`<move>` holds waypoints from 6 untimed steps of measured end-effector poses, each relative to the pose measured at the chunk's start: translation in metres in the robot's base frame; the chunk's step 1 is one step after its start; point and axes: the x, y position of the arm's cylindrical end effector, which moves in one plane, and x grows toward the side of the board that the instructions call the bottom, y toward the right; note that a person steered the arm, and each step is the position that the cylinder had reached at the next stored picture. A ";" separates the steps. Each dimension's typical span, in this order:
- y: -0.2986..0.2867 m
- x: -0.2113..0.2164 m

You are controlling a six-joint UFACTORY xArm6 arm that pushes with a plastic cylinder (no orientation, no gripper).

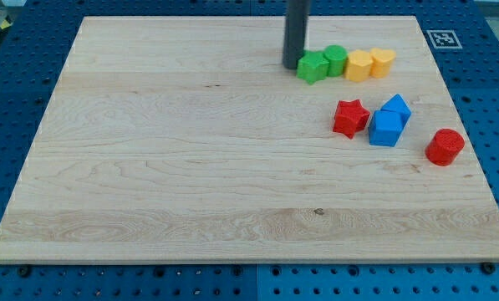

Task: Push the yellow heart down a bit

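Wooden surface (190,167). Yellow heart (384,61) at top right, ending a row of green and yellow blocks. My tip (292,67) beside green star (313,67), far end of row. No claw present, state untellable.

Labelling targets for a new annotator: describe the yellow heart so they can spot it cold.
Start at the wooden board and go to its top edge on the view's right, where four blocks sit in a row beside my tip. The yellow heart is the rightmost of that row. Its neighbour, the yellow block, shares its colour, but the heart ends the row, nearest the board's corner marker.
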 end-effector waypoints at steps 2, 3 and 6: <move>-0.006 -0.035; 0.039 -0.041; 0.174 0.016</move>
